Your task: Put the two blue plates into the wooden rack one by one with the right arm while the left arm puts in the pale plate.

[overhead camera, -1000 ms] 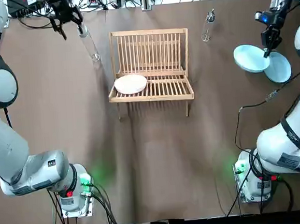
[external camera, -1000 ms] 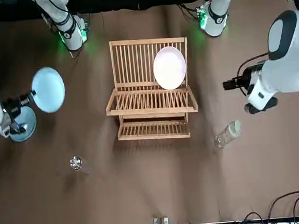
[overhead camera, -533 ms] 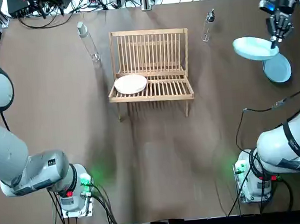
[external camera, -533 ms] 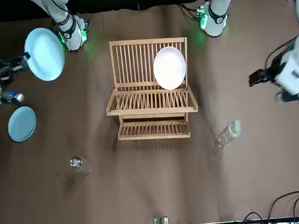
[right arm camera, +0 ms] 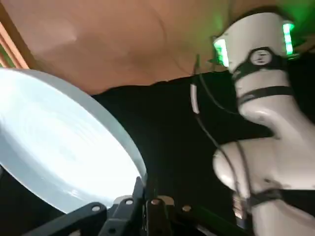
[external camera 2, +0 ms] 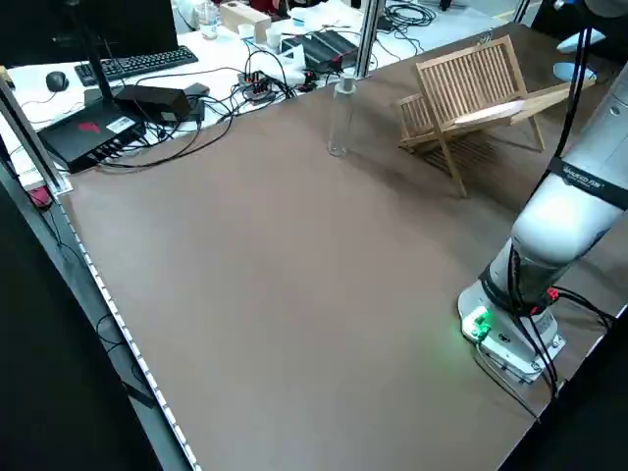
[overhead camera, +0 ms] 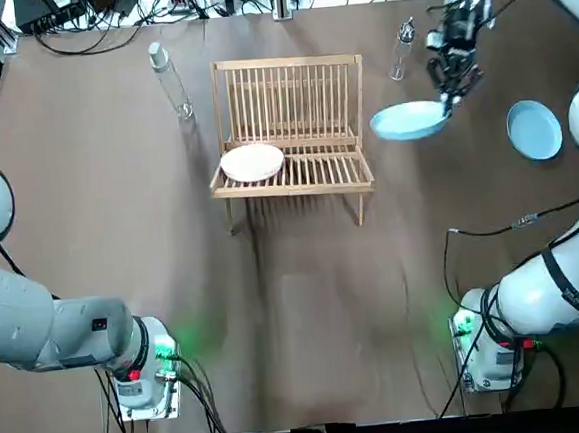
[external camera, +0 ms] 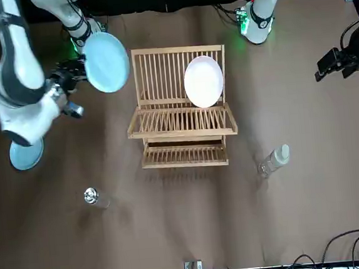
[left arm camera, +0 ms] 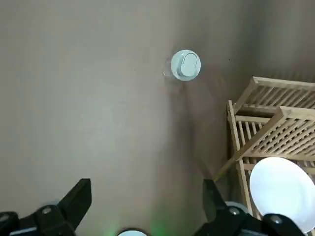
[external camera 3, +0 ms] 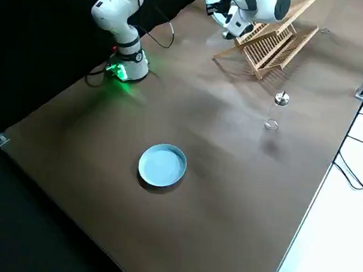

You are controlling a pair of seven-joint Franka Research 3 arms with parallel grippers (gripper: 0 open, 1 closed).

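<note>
Carrying: right gripper (overhead camera: 448, 102) clamps blue plate (overhead camera: 409, 121) by rim, beside rack (overhead camera: 289, 76)
Pale plate (overhead camera: 252, 162): already in rack
Second blue plate (overhead camera: 534, 129): near table (overhead camera: 307, 305) right edge, unpicked
Left gripper (left arm camera: 146, 186): fingers spread, empty

Right arm (overhead camera: 547, 297) stretched far forward and inward — right pincer (overhead camera: 448, 104) points sideways, fingers pinched tight. Left arm (overhead camera: 37, 327) raised high on its own side — left pincer (left arm camera: 146, 187) faces down, fingers spread wide.
</note>
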